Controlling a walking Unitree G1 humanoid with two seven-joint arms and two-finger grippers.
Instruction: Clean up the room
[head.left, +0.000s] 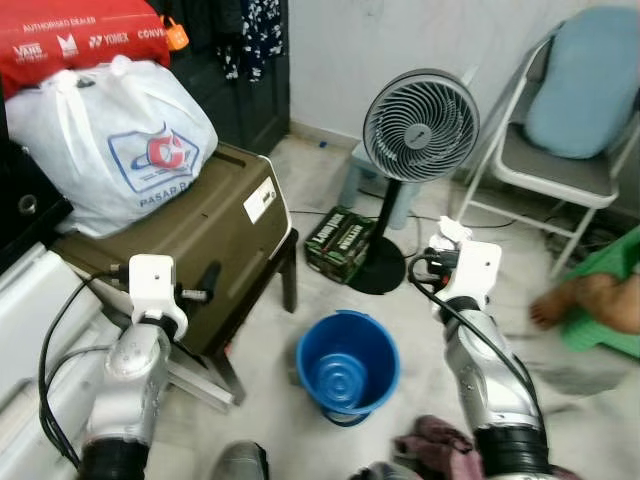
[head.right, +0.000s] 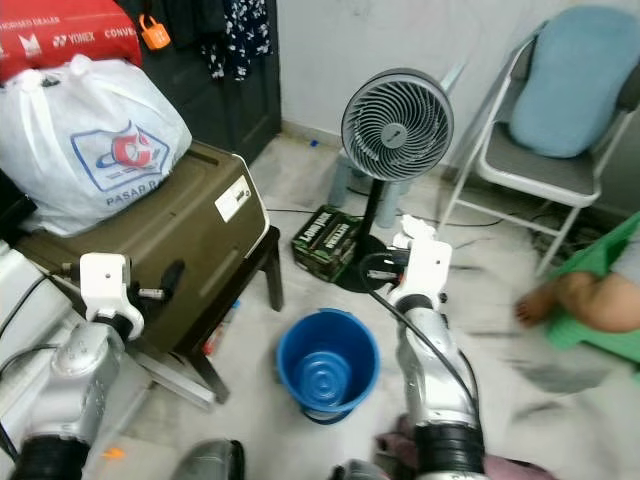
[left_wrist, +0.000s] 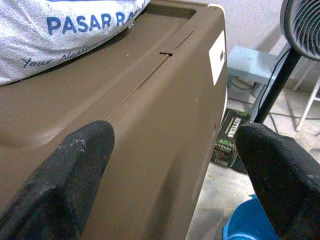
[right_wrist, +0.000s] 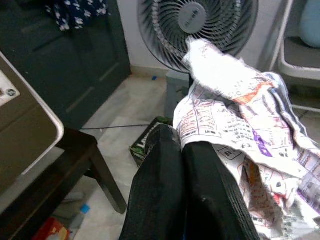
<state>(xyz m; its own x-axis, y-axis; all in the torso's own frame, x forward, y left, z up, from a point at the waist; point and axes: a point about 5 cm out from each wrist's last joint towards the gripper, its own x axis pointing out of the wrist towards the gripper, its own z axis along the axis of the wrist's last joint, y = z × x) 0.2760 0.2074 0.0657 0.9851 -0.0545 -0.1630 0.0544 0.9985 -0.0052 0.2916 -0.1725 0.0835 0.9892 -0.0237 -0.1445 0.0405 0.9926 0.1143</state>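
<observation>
A crumpled newspaper (right_wrist: 235, 115) sits right of centre in the frame, pinched in the right pincer (right_wrist: 182, 150), whose fingers press together on it in front of the standing fan (head.left: 420, 125). Below, at lower centre, a blue bucket (head.left: 347, 362) stands on the floor. At lower left, the left pincer (left_wrist: 175, 150) is spread wide beside the brown case (head.left: 215, 225) carrying a white plastic bag (head.left: 105, 140).

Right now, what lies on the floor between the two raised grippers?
In the left eye view, a round blue plastic bucket stands on the pale tiled floor between the open left gripper and the right gripper, which is shut on crumpled newspaper.
</observation>
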